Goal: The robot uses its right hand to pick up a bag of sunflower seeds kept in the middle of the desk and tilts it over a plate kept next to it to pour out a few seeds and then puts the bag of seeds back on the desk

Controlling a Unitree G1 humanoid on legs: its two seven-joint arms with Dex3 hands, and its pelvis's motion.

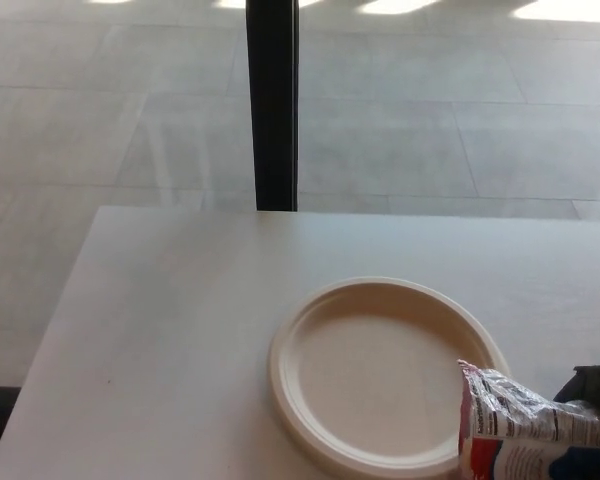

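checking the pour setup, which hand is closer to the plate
Right. The right hand is at the picture's right edge, just beyond the plate rim, behind the seed bag whose top overlaps the plate. The left hand is not in view.

view: a single head camera, set above the desk's (180, 320) near edge
facing: downward and forward, past the far edge to the floor (430, 130)
nearness: close
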